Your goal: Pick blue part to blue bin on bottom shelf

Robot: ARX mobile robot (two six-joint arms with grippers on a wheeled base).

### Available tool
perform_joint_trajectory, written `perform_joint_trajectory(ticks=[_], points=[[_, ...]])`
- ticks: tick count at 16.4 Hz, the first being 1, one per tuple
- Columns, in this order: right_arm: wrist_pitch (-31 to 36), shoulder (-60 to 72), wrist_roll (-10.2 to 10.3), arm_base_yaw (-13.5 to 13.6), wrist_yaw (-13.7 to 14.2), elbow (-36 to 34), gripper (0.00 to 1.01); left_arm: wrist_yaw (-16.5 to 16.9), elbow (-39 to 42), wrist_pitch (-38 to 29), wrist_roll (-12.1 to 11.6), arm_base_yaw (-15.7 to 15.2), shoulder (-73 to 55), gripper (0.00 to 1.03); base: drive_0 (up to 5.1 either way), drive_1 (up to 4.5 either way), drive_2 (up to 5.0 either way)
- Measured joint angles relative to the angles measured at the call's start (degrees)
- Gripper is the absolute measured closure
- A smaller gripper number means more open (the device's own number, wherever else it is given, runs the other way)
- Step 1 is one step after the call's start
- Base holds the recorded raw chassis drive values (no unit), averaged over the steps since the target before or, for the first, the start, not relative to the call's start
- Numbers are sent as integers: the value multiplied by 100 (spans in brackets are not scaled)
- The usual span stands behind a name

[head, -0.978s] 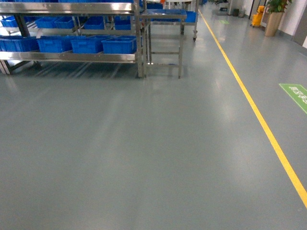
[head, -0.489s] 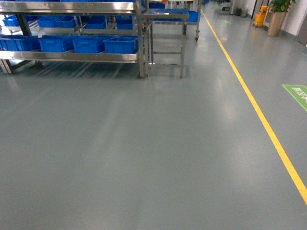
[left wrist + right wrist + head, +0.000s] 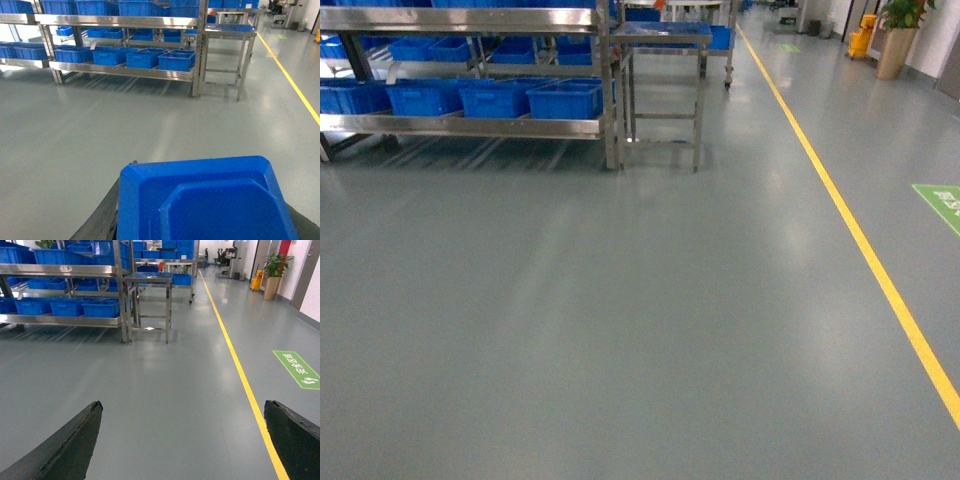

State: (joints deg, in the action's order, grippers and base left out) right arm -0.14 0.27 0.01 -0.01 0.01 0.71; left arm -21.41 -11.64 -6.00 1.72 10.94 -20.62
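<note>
In the left wrist view the blue part (image 3: 205,200) fills the bottom of the frame. My left gripper (image 3: 200,172) is shut on it, and a black finger (image 3: 107,215) shows at its left side. My right gripper (image 3: 182,410) is open over bare floor, its two black fingers (image 3: 75,440) wide apart with nothing between them. Far ahead, a row of several blue bins (image 3: 567,97) stands on the bottom shelf (image 3: 470,126) of a steel rack. I cannot tell which of them is the blue bin. Neither gripper shows in the head view.
A square steel table (image 3: 665,35) stands right of the rack. A yellow line (image 3: 860,240) runs along the floor on the right, with a green floor mark (image 3: 942,200) beyond it. A potted plant (image 3: 892,45) and a yellow bucket (image 3: 860,38) stand far back. Grey floor lies between me and the rack.
The head view has crept forward. The rack has spread a little to the left and the green floor mark has slid towards the right edge.
</note>
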Motion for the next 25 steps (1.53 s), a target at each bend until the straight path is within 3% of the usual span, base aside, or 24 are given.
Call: perform_joint_trajectory(ticks=[25], points=[[-20,0,0,0,0,0,3,0,2,-7,0,-2,0,59,2,421,-417]])
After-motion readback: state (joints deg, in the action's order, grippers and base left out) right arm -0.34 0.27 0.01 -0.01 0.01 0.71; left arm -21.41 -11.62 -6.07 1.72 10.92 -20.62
